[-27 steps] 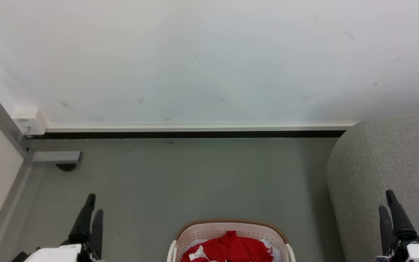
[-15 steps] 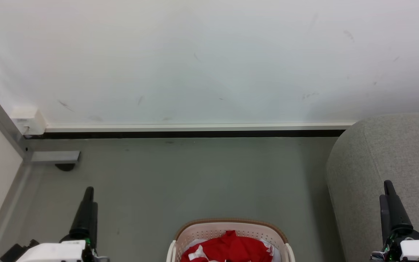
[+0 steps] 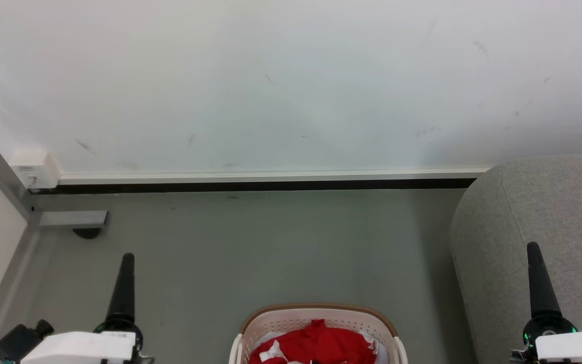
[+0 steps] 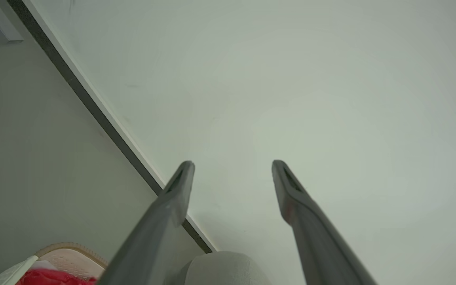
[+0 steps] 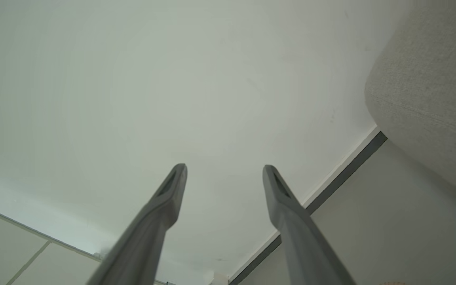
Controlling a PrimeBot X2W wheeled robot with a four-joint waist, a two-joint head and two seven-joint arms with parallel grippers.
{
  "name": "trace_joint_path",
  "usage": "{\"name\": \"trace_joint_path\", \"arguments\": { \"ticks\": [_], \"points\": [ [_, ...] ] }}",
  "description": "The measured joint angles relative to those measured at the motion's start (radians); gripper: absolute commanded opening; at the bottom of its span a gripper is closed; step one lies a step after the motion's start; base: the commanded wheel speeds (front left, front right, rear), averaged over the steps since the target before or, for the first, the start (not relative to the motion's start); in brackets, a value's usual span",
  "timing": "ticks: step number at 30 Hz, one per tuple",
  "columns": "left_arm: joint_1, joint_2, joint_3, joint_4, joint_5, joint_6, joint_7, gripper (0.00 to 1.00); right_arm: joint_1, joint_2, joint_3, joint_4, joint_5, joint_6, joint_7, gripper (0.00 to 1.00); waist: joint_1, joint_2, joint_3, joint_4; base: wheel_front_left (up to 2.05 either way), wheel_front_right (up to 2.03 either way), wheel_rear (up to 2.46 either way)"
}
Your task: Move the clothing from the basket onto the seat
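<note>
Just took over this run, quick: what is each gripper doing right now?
Left gripper: open, fingers apart, holding nothing.
Right gripper: open, fingers apart, holding nothing.

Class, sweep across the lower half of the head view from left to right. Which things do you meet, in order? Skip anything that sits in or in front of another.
left gripper → basket → seat
</note>
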Motion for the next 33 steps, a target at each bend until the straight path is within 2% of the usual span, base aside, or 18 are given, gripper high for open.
{"name": "trace_joint_path", "arguments": {
  "ticks": [16, 24, 33],
  "points": [
    [-0.002, 0.009, -0.024, -0.025, 0.339, -0.014, -0.055, 1.0, -0.017, 0.046, -0.034, 0.073, -0.465, 0.0, -0.002, 1.0, 0.0, 0.0, 0.009, -0.006, 0.0, 0.0, 0.0],
    [-0.002, 0.028, -0.049, -0.022, 0.5, -0.02, -0.077, 1.0, -0.026, 0.064, -0.053, 0.126, -0.626, 0.0, -0.002, 1.0, 0.0, 0.0, 0.014, -0.006, 0.0, 0.0, 0.0],
    [-0.004, 0.028, -0.061, -0.019, 0.616, -0.025, -0.104, 1.0, -0.043, 0.083, -0.066, 0.158, -0.752, 0.0, -0.004, 1.0, -0.0001, 0.0, 0.019, -0.005, 0.0, 0.0, 0.0]
  ]
}}
